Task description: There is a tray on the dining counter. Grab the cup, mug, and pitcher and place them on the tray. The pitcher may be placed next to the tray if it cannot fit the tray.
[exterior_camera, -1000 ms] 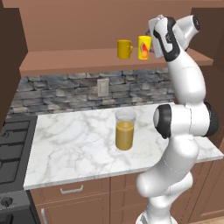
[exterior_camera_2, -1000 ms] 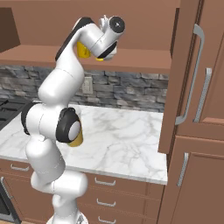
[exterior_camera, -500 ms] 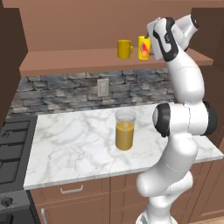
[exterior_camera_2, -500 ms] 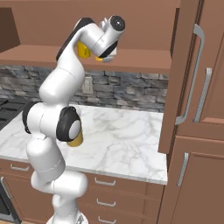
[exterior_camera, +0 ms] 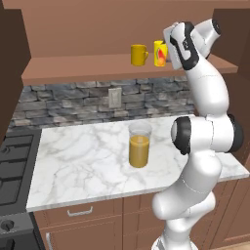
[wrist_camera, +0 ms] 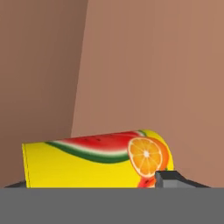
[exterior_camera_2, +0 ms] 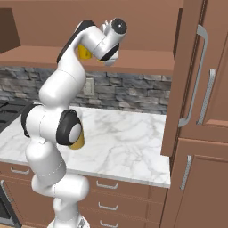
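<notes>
The cup [exterior_camera: 159, 53] stands on the wooden shelf [exterior_camera: 97, 66], just right of the mug [exterior_camera: 138, 54]: yellow, no handle, with a watermelon slice and an orange painted on it (seen close up). The arm reaches high, its gripper [exterior_camera: 168, 45] at the cup; whether the jaws grip it, I cannot tell.

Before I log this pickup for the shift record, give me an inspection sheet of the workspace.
Surface: white marble counter; wooden shelf above it.
Job's things: cup and mug upright on the shelf, apart; pitcher of orange juice upright on the counter.
Clutter: nothing seen.
Gripper: gripper at the cup, jaws one above the other; grip not confirmed.
Cables: nothing seen.
Surroundings: stone backsplash, stove, tall cabinet.
</notes>
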You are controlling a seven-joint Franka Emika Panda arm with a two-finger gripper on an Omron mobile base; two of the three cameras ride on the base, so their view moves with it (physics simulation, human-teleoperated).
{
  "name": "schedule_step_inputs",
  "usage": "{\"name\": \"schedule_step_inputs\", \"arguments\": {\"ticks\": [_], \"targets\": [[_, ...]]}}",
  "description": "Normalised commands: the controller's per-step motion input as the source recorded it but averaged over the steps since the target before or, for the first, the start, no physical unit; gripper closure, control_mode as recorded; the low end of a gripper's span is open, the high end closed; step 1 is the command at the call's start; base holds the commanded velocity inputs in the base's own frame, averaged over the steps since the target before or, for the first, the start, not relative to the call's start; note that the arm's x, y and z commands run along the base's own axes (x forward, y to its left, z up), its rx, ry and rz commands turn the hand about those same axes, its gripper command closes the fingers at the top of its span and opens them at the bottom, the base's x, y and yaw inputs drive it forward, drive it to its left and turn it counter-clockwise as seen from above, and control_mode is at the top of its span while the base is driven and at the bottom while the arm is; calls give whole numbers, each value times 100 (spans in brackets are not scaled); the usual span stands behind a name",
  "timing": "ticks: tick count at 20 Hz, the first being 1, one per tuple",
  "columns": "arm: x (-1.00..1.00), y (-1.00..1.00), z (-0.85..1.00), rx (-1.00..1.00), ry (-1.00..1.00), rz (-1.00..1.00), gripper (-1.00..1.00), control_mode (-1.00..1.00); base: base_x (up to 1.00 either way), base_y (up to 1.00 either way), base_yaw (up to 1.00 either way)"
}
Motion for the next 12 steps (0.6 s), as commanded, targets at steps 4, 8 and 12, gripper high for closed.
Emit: {"name": "schedule_step_inputs", "arguments": {"ticks": [4,8,12], "targets": [[0,0,-5,0,0,0,100,-100,0,0,0],[-1,0,-5,0,0,0,100,-100,0,0,0],[-10,0,-11,0,-4,-1,100,-100,0,0,0]]}}
